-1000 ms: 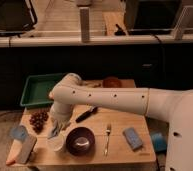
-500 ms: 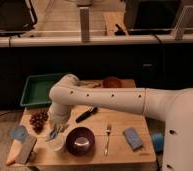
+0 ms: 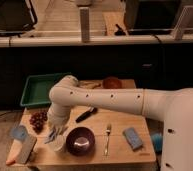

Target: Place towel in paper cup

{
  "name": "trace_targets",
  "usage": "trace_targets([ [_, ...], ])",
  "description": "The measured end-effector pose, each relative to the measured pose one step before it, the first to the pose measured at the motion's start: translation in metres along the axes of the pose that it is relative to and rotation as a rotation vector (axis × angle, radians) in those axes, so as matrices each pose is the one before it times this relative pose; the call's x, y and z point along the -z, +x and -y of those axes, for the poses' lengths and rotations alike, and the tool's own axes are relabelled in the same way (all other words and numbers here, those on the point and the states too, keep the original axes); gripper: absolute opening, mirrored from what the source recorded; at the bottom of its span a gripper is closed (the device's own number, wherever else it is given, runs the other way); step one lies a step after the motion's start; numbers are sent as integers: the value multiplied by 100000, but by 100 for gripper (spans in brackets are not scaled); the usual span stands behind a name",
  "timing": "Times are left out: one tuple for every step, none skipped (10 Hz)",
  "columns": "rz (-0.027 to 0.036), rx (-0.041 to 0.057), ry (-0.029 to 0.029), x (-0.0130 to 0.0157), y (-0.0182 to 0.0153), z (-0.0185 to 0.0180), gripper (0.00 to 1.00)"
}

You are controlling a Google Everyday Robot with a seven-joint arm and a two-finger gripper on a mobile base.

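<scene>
The towel (image 3: pixel 52 135) is a pale blue-grey rumpled cloth hanging from my gripper (image 3: pixel 55 132) at the front left of the wooden table. The gripper points down and is shut on the towel. The paper cup (image 3: pixel 58 144), small and white, stands directly under it, just left of the purple bowl (image 3: pixel 80 140). The towel's lower end reaches the cup's rim and hides part of it. My white arm (image 3: pixel 105 99) runs in from the right and bends down over the table.
On the wooden table (image 3: pixel 97 156) lie a fork (image 3: pixel 108 137), a flat blue pad (image 3: pixel 132 137), a black tool (image 3: pixel 86 114), grapes (image 3: pixel 38 120), a light-blue disc (image 3: pixel 18 132) and a grey block (image 3: pixel 26 149). A green tray (image 3: pixel 36 90) and a brown bowl (image 3: pixel 111 82) sit at the back.
My arm's elbow has stayed in about the same place, and the gripper has barely moved with the towel over the cup.
</scene>
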State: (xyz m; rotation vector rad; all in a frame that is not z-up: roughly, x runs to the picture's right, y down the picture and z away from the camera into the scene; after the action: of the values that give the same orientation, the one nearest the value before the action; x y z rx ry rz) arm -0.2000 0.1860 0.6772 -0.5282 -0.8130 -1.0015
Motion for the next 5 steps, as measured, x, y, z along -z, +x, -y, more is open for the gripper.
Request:
trace_targets([
  [634,259,-59,-161,-189,-17,3],
  [-268,530,-773,7,-113,19,11],
  [-178,690,-908,-135,-363,198,21],
  [-436,163,-912,2,-178,-39,31],
  [-392,129,-667,-6,-155,-44,40],
])
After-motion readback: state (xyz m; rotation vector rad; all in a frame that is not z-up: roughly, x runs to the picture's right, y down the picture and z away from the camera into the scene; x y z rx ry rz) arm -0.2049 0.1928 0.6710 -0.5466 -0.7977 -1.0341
